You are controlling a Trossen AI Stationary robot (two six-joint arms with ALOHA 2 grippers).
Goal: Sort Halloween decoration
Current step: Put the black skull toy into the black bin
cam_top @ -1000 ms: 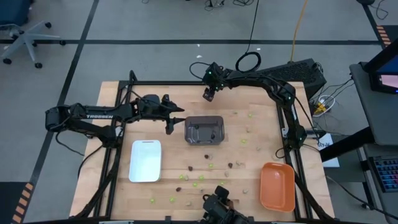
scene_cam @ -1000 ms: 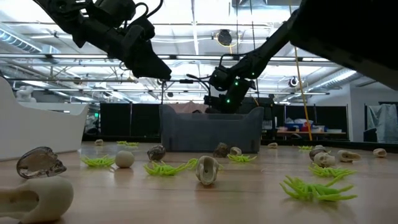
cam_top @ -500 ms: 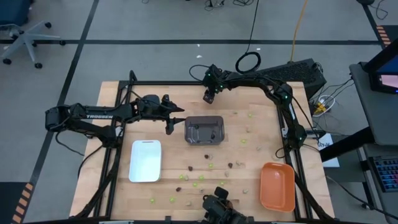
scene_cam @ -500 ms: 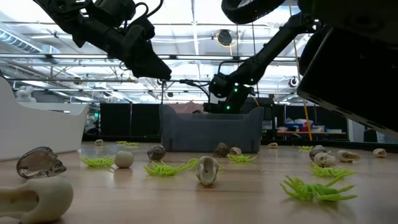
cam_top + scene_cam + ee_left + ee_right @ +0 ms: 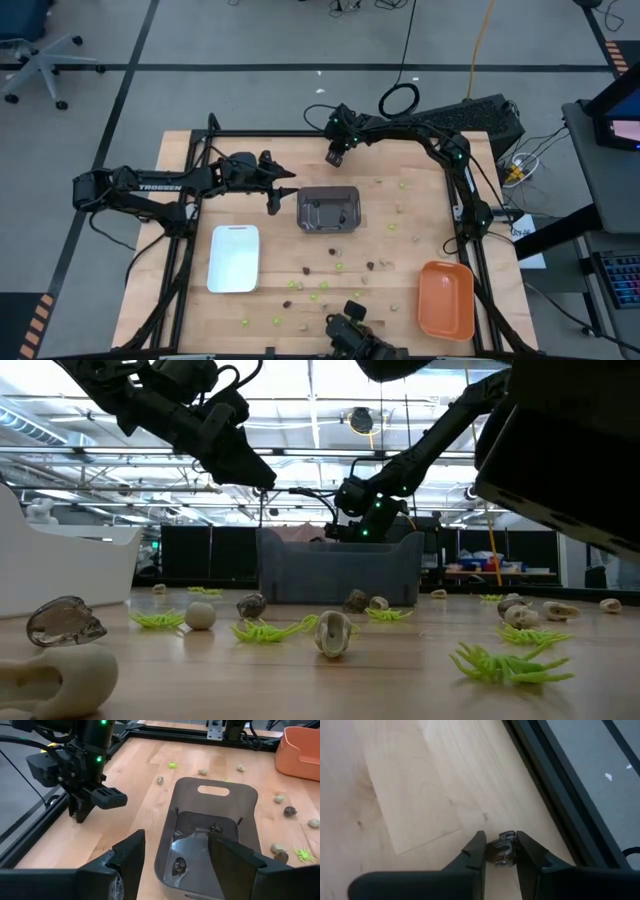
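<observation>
Fingers of the right gripper [image 5: 499, 851], at the counter's [image 5: 420, 240] twelve o'clock edge, pinch a dark trinket [image 5: 502, 850]; lift squarely before carrying to the grey tray [image 5: 329, 208]; left gripper [image 5: 273, 205] spread, empty, nine o'clock of the tray.

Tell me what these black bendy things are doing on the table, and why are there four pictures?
They are two robot arms sorting tiny Halloween toys. One camera looks down from above, one sits low on the table, and one rides on each arm's wrist. Scattered about are green spiders, little skulls and dark bits. There are three trays: white, grey and orange. The right hand, at the table's far edge, is pinching a small dark trinket. The left hand hangs open and empty over the grey tray, which has dark pieces inside.
</observation>
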